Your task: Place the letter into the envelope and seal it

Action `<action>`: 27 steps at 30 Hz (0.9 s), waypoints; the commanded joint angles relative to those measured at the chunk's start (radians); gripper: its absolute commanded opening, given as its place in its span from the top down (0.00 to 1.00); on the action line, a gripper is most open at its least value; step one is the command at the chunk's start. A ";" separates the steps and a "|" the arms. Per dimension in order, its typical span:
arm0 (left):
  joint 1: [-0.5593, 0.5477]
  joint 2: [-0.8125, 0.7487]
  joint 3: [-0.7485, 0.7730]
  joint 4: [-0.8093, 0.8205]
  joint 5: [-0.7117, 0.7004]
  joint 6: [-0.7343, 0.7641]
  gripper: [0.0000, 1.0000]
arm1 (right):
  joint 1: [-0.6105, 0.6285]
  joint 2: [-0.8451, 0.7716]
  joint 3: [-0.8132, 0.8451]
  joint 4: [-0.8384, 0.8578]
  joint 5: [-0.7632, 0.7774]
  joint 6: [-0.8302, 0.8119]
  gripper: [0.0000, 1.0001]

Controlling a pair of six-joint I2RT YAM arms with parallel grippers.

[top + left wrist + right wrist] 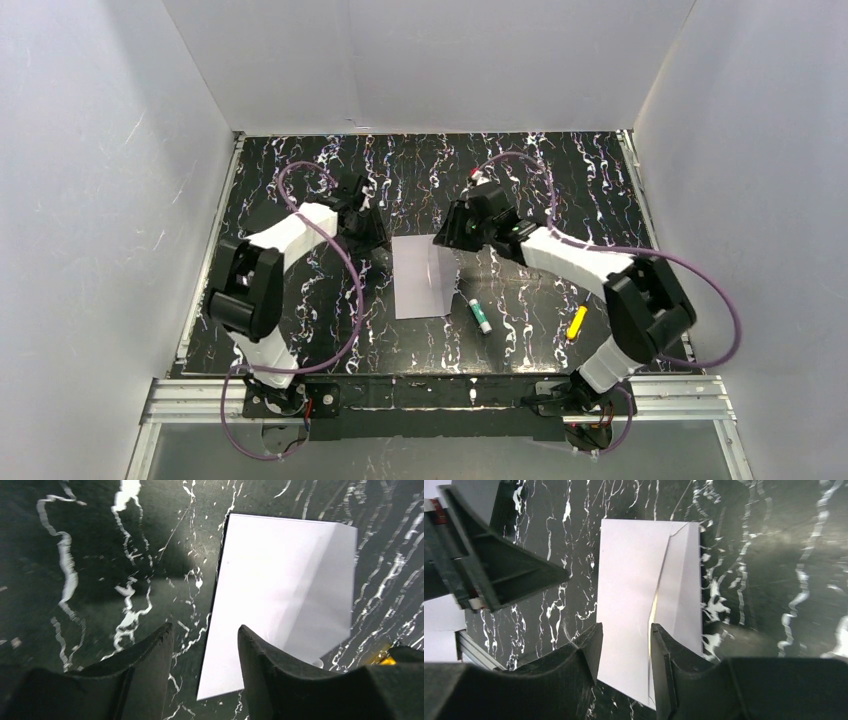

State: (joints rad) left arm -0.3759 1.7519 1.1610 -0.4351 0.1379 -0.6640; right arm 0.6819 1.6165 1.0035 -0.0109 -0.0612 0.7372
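The pale lavender envelope (422,275) lies flat in the middle of the black marbled table, its flap open along the right side. It also shows in the left wrist view (285,580) and the right wrist view (634,580). Only a thin tan sliver of the letter (654,611) shows, along the flap's edge; the rest is hidden inside. My left gripper (368,232) is open and empty at the envelope's far left corner (205,627). My right gripper (448,238) is open and empty over the envelope's far right part, its jaws astride the flap edge (626,626).
A green and white stick (479,315) lies just right of the envelope's near corner. A yellow object (577,322) lies further right. A small red cable connector sits on the right arm. White walls close in the table on three sides.
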 commanded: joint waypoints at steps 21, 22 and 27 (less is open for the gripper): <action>0.072 -0.733 -0.071 0.000 -0.209 0.250 0.02 | 0.107 -0.311 -0.161 -0.565 0.190 -0.298 0.28; 0.072 -0.733 -0.077 0.009 -0.197 0.246 0.02 | 0.125 -0.294 -0.161 -0.566 0.190 -0.298 0.30; 0.075 -0.730 -0.097 0.045 -0.153 0.222 0.02 | 0.206 -0.219 -0.144 -0.607 0.268 -0.248 0.37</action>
State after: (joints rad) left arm -0.3088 1.0267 1.0744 -0.4259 -0.0635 -0.4385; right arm 0.8429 1.3582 0.8421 -0.6014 0.1455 0.4461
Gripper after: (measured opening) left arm 0.982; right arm 0.668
